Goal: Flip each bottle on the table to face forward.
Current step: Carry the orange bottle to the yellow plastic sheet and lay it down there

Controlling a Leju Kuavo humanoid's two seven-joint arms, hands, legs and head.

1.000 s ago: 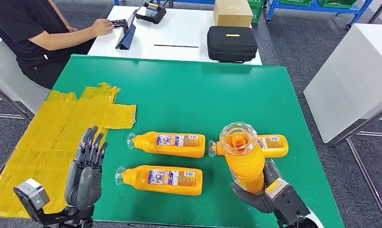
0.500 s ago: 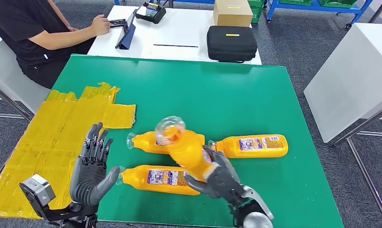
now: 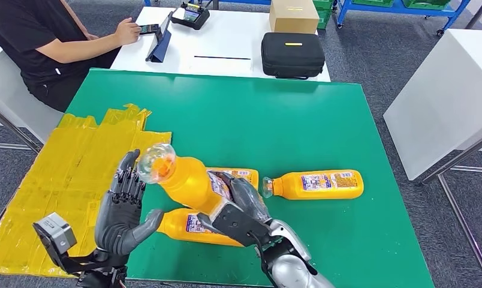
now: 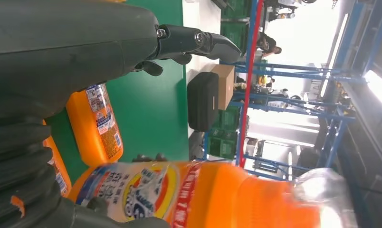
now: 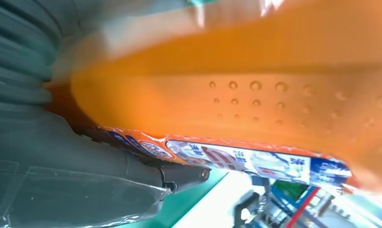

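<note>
**Inspector A:** Head view first. The right hand (image 3: 241,210) grasps an orange bottle (image 3: 187,179) around its lower body and holds it off the green table (image 3: 274,126), tilted, its clear cap toward the left hand (image 3: 123,210). The left hand is released, fingers spread and palm turned to the bottle, close beside the cap; contact I cannot confirm.

**Inspector B:** And the others?

**Inspector A:** Three lie on their sides in the near half of the table. One bottle near the right edge (image 3: 316,183) shows a small-print label, cap pointing left. One bottle behind the raised one (image 3: 241,176) is mostly hidden. One bottle toward the near edge (image 3: 193,229) lies under the raised one and the right hand. A yellow sheet (image 3: 65,168) covers the left edge.

**Inspector B:** Left wrist view?

**Inspector A:** The raised bottle's main label faces this camera (image 4: 146,190), and the left hand's fingers (image 4: 213,42) are extended, holding nothing. A lying bottle (image 4: 96,123) shows small print upward.

**Inspector B:** Right wrist view?

**Inspector A:** The bottle (image 5: 255,85) fills the grasp, its dimpled orange body and label edge blurred.

**Inspector B:** Progress?

**Inspector A:** My judgement: early. One bottle is mid-flip, apparently bound for a handover, and none lying shows its front face. All four remain to be finished.
</note>
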